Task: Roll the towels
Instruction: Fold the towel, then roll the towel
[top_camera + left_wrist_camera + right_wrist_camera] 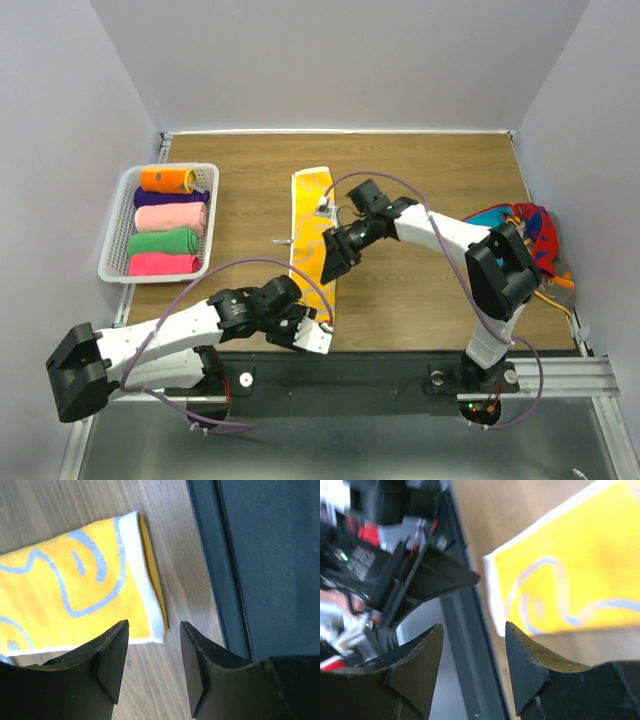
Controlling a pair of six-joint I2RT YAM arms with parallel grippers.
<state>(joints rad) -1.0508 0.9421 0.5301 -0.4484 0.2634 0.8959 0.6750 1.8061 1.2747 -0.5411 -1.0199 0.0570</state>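
A long folded yellow towel with blue squiggles lies flat mid-table, running from far to near. My left gripper stands open just off its near end; in the left wrist view the towel's white-edged corner lies beyond the fingertips, and bare wood shows inside the left gripper. My right gripper hovers open over the towel's right edge, nothing between its fingers. In the right wrist view the right gripper frames the table edge, with the towel to its right. A red and blue towel heap sits far right.
A white slatted basket at the left holds rolled towels: orange, purple, pink, green and deep pink. A black rail runs along the table's near edge. Walls close in the left, back and right.
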